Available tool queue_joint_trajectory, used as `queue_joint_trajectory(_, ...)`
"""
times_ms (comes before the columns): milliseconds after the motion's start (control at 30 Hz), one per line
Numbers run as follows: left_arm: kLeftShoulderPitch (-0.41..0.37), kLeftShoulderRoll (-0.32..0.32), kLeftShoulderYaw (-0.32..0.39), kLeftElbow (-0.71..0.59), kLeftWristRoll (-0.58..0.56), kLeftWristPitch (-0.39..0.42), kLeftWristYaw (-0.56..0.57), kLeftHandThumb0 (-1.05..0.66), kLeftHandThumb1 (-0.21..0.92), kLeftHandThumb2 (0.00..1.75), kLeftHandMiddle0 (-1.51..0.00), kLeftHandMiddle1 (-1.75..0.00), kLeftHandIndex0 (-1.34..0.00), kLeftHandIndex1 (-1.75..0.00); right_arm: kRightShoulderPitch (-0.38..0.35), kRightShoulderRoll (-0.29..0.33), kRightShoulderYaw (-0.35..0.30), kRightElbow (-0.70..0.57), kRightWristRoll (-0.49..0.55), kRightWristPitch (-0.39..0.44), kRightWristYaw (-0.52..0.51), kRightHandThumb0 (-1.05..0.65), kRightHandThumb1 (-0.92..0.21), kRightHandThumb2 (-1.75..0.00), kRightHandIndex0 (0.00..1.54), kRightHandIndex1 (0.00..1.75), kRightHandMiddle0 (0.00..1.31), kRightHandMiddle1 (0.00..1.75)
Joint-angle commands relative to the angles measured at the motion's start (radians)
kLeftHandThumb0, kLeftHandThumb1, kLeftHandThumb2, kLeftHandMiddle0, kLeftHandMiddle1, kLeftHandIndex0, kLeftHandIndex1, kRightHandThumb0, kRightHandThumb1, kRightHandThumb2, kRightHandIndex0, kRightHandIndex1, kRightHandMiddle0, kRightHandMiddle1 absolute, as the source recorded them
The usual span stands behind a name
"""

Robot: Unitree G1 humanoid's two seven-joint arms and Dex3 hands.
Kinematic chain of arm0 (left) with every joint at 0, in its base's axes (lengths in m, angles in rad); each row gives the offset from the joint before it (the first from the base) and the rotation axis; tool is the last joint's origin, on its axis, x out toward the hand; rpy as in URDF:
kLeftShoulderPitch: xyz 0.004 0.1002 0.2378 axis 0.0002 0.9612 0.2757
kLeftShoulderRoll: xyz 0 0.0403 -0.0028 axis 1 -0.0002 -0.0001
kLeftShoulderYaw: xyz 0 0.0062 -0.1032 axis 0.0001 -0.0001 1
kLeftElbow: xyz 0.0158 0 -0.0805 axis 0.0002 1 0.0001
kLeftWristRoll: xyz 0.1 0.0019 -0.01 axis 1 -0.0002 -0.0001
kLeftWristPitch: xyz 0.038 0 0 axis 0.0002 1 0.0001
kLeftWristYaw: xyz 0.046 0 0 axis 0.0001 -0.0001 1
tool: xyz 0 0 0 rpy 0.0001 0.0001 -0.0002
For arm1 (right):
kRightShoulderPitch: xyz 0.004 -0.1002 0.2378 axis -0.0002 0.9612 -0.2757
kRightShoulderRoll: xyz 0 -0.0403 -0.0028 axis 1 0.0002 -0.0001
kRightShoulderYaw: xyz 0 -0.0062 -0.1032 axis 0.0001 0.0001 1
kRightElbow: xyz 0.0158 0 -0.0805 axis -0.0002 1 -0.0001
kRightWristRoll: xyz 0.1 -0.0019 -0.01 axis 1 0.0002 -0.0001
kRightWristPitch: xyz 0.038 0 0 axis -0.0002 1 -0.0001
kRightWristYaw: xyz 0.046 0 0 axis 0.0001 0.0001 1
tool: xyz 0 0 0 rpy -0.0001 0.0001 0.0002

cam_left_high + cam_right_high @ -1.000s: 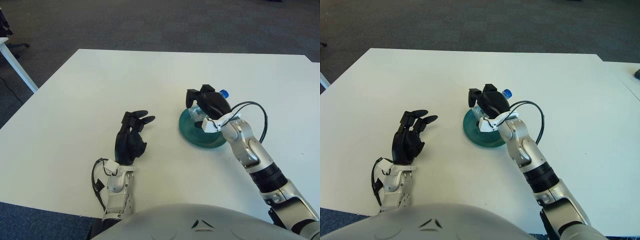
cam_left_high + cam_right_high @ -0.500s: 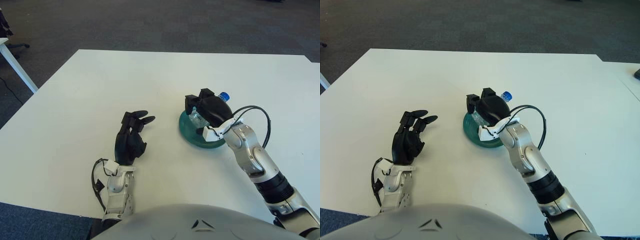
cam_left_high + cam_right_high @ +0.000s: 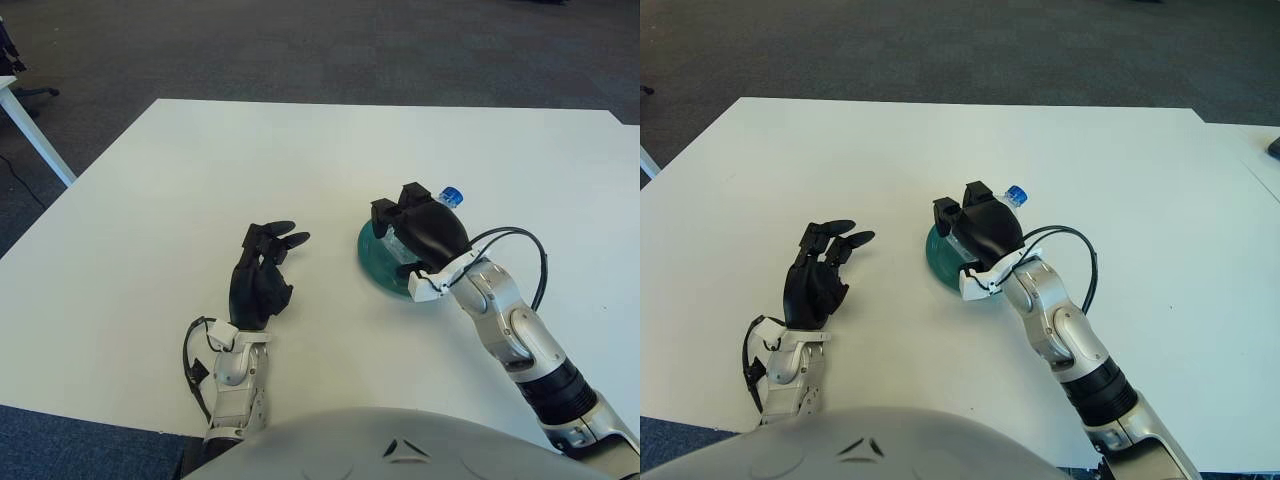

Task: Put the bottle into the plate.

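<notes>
Bottle (image 3: 448, 196): clear plastic with a blue cap, lay tilted over the plate, cap pointing away from the robot and to the right; most of its body was hidden under the right hand, so only the cap end and a little of the clear body showed.
Plate (image 3: 378, 264): round, teal-green, sat on the white surface right of centre; its near-left rim was bare — the rest was covered by the hand and bottle.
Right hand (image 3: 425, 228): black, over the plate, fingers curled around the bottle's body and grasping it; two fingertips showed on the far-left side of the bottle.
Bottle and plate contact: could not tell whether the bottle touched the plate or was held just above it.
Right arm: silver forearm ran from the lower right corner up to the hand, with a black cable (image 3: 520, 238) looping beside the wrist.
Left hand (image 3: 262, 280): well left of the plate, black, fingers spread loosely and pointing away from the robot, holding nothing — idle.
Surface (image 3: 200, 170): white, with dark carpet floor (image 3: 300, 50) beyond its far edge.
Far left: a white table leg (image 3: 35, 130) stood on the carpet.
</notes>
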Motion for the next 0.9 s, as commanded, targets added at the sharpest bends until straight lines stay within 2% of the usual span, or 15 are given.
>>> queue_joint_trajectory(0,0.053,-0.051,-0.005,0.079,-0.026,-0.002,0.003,-0.6,0.92,0.81,-0.5,-0.86,-0.22,-1.19,0.01,-0.011,-0.008,-0.035,-0.017,-0.004,0.015,0.0,0.13,-1.74,1.01,1.53,0.73,1.75)
queue_joint_trajectory(200,0.057,-0.05,-0.007,0.072,-0.026,0.0,0.004,-0.6,0.92,0.81,-0.5,-0.86,-0.22,-1.19,0.037,0.011,-0.004,-0.058,-0.016,0.043,0.089,0.0,0.13,-1.73,1.01,1.52,0.73,1.75)
queue_joint_trajectory(500,0.061,-0.049,-0.008,0.065,-0.027,0.002,0.004,-0.6,0.92,0.81,-0.5,-0.86,-0.22,-1.19,0.051,0.019,0.0,-0.049,-0.031,0.038,0.072,0.0,0.11,-1.72,1.0,1.53,0.71,1.75)
queue_joint_trajectory(867,0.066,-0.049,-0.01,0.058,-0.026,0.003,0.004,-0.6,0.92,0.81,-0.5,-0.86,-0.22,-1.19,0.084,0.056,-0.026,-0.081,0.018,0.058,0.073,0.0,0.08,-1.69,0.97,1.52,0.7,1.75)
